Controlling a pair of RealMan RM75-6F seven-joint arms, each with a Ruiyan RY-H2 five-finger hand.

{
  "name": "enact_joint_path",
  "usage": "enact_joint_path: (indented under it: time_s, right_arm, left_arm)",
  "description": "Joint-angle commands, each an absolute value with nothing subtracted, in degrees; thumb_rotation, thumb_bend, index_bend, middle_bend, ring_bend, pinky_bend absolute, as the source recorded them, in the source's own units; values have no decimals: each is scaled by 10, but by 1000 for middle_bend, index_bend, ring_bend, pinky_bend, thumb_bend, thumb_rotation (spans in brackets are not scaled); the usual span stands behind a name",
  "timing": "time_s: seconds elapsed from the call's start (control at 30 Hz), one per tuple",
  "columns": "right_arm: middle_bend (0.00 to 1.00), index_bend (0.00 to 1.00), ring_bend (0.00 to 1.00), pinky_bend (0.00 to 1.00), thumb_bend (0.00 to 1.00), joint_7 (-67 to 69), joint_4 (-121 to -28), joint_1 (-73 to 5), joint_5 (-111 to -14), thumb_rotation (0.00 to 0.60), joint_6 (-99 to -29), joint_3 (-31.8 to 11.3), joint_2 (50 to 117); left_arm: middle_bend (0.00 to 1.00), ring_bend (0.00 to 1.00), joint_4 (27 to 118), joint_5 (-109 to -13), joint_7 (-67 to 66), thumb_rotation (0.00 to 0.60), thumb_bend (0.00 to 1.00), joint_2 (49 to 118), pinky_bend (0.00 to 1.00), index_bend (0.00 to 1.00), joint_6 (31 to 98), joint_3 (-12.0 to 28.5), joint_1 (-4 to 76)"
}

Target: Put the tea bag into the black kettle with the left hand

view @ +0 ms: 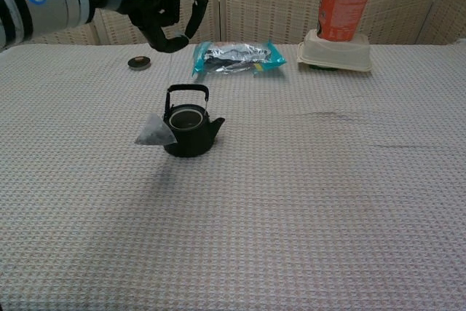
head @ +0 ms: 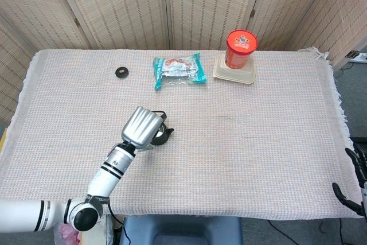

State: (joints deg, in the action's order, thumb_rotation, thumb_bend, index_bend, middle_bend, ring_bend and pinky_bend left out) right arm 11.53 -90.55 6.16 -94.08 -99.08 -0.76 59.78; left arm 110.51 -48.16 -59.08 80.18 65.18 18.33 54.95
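The left robot hand point(view: 164, 9) hangs above the small black cast-iron kettle point(view: 188, 122), fingers curled, pinching the string of the grey pyramid tea bag point(view: 153, 132). The bag dangles just left of the kettle's open mouth, beside its wall, above the woven surface point(view: 306, 202). Swinging on its string, it could miss the narrow opening or catch the upright handle. The right robot hand point(head: 354, 183) idles off the near-right edge, fingers spread, empty.

- A staged indoor test setup, not a working kitchen.
- Beige woven folding screens point(head: 189, 4) wall in one table draped with a pale waffle-weave cloth point(head: 258, 142).
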Motion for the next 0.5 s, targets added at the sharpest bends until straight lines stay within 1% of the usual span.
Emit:
enact_joint_path:
  time_s: [0.03, 0.13, 0.23, 0.33, 0.5]
  right_arm:
    - [0, 0, 0, 0, 269, 121, -908, 60, -932, 600, -987, -12, 595]
    - [0, 0, 0, 0, 269, 126, -909, 60, -925, 600, -985, -15, 594]
    - [0, 0, 0, 0, 269, 126, -911, 59, -915, 600, -975, -16, 593]
    - [0, 0, 0, 0, 269, 121, -914, 56, -908, 600, -969, -19, 593]
    - [0, 0, 0, 0, 269, 111, -920, 56, -899, 600, -965, -23, 595]
  left_arm:
    - [1000, 1000, 1091, -463, -596, 600, 435, 805, 1000, 600, 650, 190, 569]
    - [1000, 1000, 1080, -453, -604, 600, 435, 802, 1000, 600, 647, 192, 587]
    - [1000, 1000, 1063, -465, -622, 600, 436, 801, 1000, 601, 648, 183, 604]
    - [1000, 1000, 1048, -470, -638, 600, 436, 808, 1000, 602, 664, 177, 615]
    - [1000, 1000, 1033, -468, -617, 600, 436, 805, 1000, 603, 663, 170, 617]
